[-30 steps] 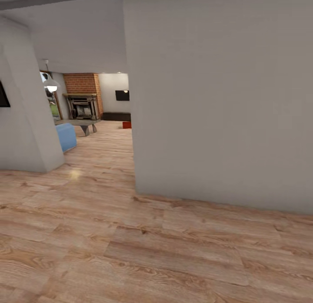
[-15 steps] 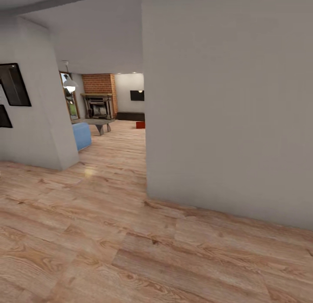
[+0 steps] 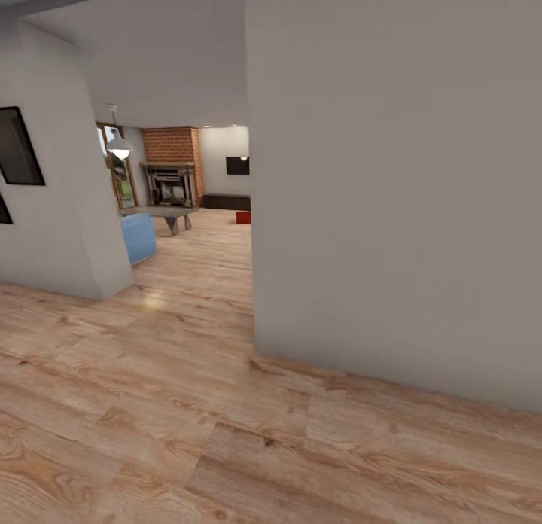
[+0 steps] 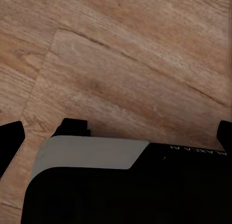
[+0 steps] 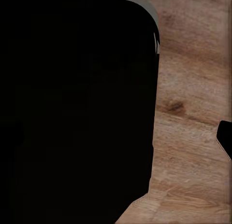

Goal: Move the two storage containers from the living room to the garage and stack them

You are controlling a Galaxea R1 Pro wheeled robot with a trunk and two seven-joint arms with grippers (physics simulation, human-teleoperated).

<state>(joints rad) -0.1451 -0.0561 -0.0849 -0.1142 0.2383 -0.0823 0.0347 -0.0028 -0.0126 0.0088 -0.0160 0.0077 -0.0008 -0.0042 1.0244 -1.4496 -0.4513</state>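
Head view | storage container [image 3: 243, 217] far down hallway | pincers unseen

Soft, even light fills the head view, with the grey wall [image 3: 391, 193] flatly lit and free of hard shadow. A hanging lamp [image 3: 119, 146] glows white far off, and a pale glare spot [image 3: 153, 301] sits on the wood-plank floor [image 3: 188, 434] near the corner of the left wall. Distant furniture looks slightly soft. Vertical lines lean toward the picture edges. In both wrist views, black robot parts [image 5: 77, 108] show no detail, and the floor grain is mildly blurred
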